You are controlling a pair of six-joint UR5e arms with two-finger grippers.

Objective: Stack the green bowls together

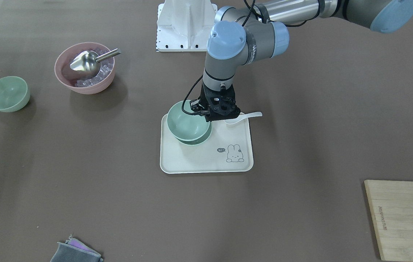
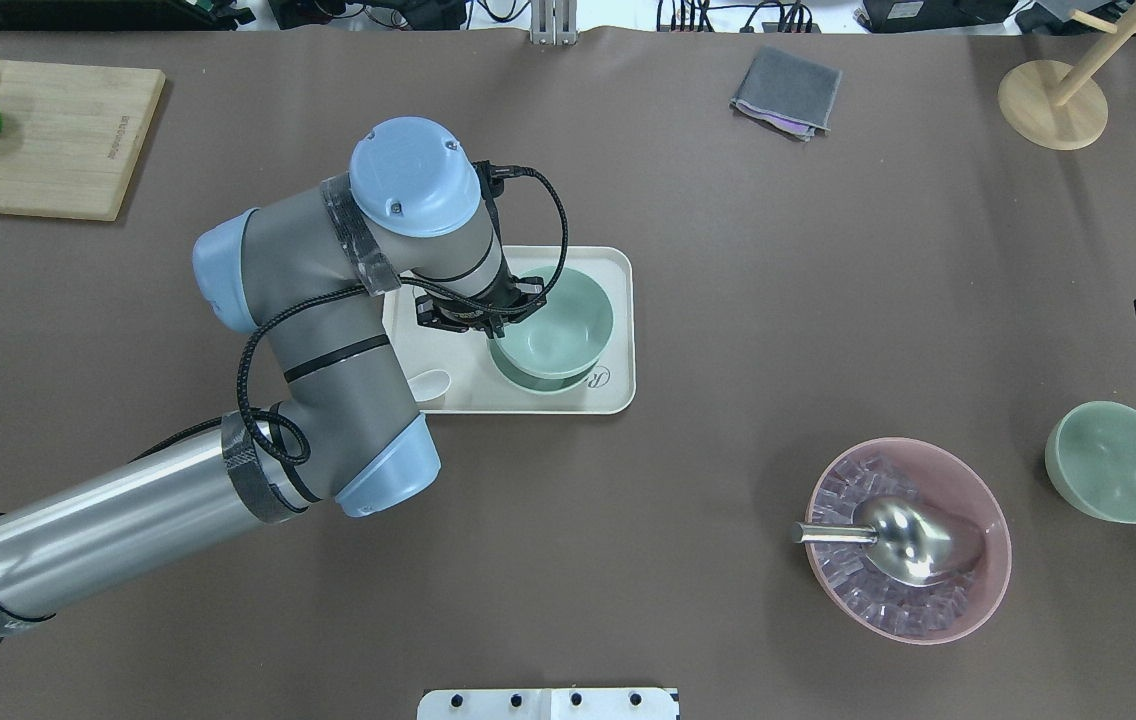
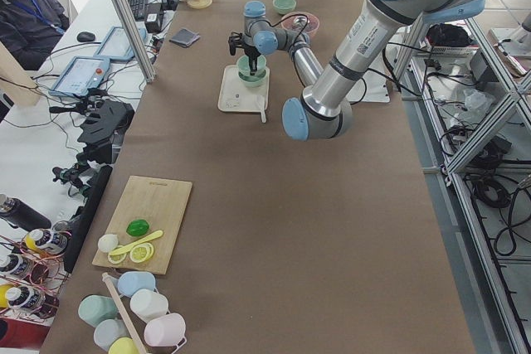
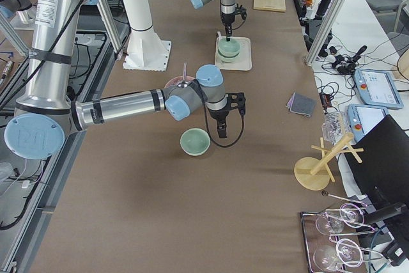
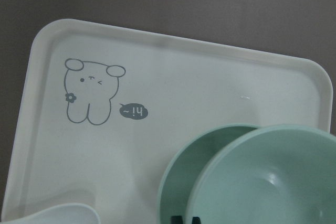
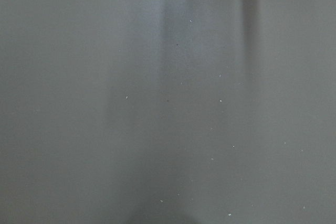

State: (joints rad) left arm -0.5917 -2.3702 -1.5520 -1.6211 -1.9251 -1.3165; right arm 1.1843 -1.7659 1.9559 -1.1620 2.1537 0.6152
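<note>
My left gripper (image 1: 206, 115) is shut on the rim of a pale green bowl (image 1: 186, 121). It holds that bowl tilted and offset over a second green bowl (image 1: 196, 140) standing on the white rabbit tray (image 1: 206, 163). The left wrist view shows the held bowl (image 5: 273, 182) overlapping the lower bowl (image 5: 181, 182). A third green bowl (image 2: 1113, 461) stands alone on the table at the robot's far right. My right gripper (image 4: 222, 131) hangs beside that bowl (image 4: 195, 141). The right gripper is open; its wrist view shows only bare table.
A white spoon (image 1: 244, 117) lies on the tray's edge behind the gripper. A pink bowl (image 2: 996, 560) with ice and a metal scoop (image 2: 903, 540) stands near the lone bowl. A cutting board (image 2: 48, 140), grey cloth (image 2: 786, 92) and wooden stand (image 2: 1053, 100) line the far side.
</note>
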